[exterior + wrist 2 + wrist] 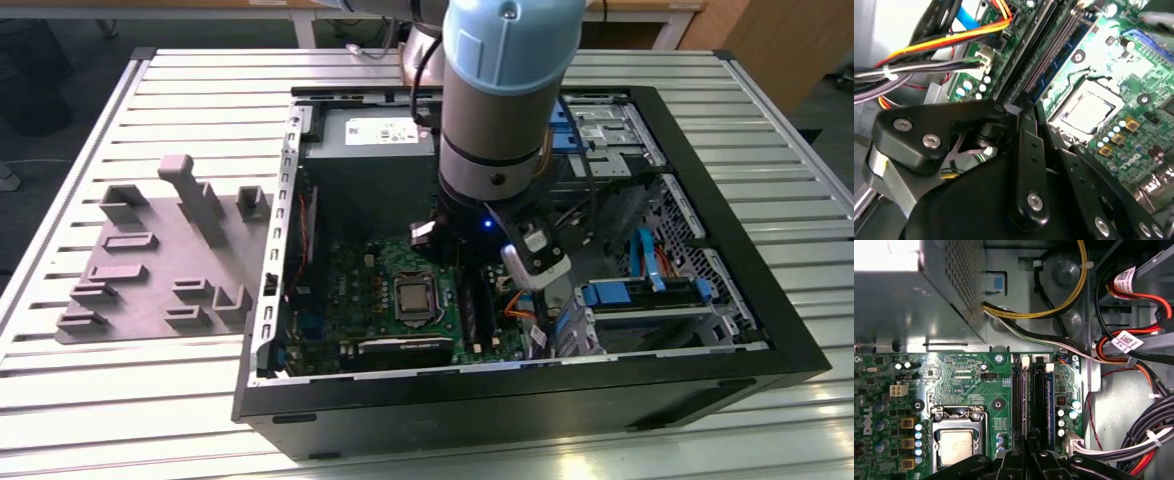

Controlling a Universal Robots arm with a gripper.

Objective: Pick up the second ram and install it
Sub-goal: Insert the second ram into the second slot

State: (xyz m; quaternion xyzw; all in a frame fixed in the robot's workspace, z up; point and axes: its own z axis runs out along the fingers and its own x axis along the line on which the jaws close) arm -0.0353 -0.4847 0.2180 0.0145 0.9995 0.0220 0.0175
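**Item under work.** The second ram, a long thin dark circuit-board stick, appears in the first wrist view to stand edge-on directly under the black hand. It lies in line with the long black memory slots of the green motherboard. The stick is hard to separate from the slots here, so this placing is probable, not certain. The hand is most likely closed on it.

**Surroundings.**
- The silver processor socket lies just beside the slots.
- A bundle of black, red and orange cables lies on the far side of the slots from the socket, clear of them.
- In the exterior view the arm reaches down into the open black computer case, which lies on the slatted metal tabletop.
- A grey moulded parts tray sits on the exterior view's left of the case.

**Step in hand.** In my judgement pick-up is done and insertion is under way. Seating calls for the stick to be square to the slot and pressed straight down until both end latches close.
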